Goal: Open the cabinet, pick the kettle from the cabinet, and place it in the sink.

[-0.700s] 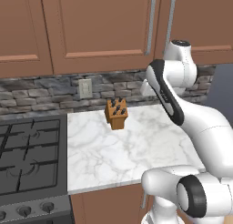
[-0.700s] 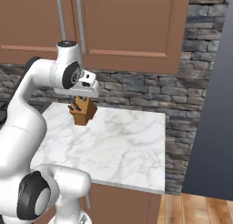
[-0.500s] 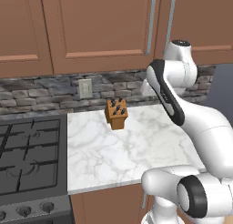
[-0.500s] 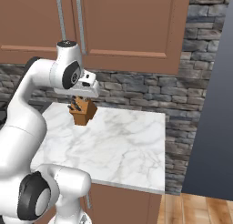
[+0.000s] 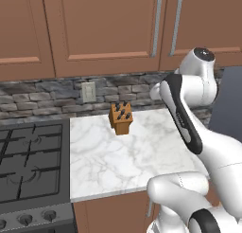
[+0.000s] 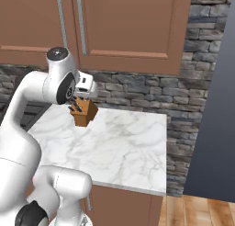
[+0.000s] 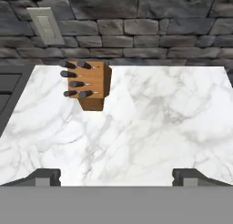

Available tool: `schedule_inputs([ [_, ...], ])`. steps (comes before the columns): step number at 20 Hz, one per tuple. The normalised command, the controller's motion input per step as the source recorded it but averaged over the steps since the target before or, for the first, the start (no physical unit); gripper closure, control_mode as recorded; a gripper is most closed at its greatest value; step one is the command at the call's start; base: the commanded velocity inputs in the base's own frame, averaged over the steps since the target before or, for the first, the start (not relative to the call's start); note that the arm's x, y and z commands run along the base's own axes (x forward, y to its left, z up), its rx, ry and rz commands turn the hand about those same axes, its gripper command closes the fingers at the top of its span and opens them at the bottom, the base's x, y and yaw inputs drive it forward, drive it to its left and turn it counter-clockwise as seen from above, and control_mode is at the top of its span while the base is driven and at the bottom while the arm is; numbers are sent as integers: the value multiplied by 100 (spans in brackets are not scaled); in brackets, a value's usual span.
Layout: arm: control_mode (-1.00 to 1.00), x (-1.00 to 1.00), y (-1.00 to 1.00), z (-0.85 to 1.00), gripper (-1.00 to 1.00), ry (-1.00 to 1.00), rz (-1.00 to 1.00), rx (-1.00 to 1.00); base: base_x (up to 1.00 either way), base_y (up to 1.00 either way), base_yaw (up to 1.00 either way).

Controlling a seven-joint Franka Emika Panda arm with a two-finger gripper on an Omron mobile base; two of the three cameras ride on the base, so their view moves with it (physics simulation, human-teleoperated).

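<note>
Knife block (image 5: 120,117) on counter (image 5: 142,161), below cabinet (image 5: 106,28)

White glossy arm (image 5: 189,118), rounded links, black joint bands (dark cap on top).

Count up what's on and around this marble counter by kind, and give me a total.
Knife block: 1
Cabinet bar handles: 2
Wall outlet plate: 1
Gas stove: 1
Total: 5
</note>
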Motion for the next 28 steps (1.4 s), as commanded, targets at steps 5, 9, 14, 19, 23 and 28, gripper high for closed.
schedule_inputs([
  [5,-100,-15,0,23,-100,-20,0,0,0,0,0],
  [9,-100,-14,0,33,-100,-6,0,0,0,0,0],
  [14,-100,-14,0,38,-100,-9,0,0,0,0,0],
  [19,-100,-7,-2,40,-100,-5,0,-1,0,0,0],
  [23,-100,-2,-1,40,-100,-6,0,-1,0,0,0],
  [28,-100,0,-3,37,-100,-21,0,-2,0,0,0],
])
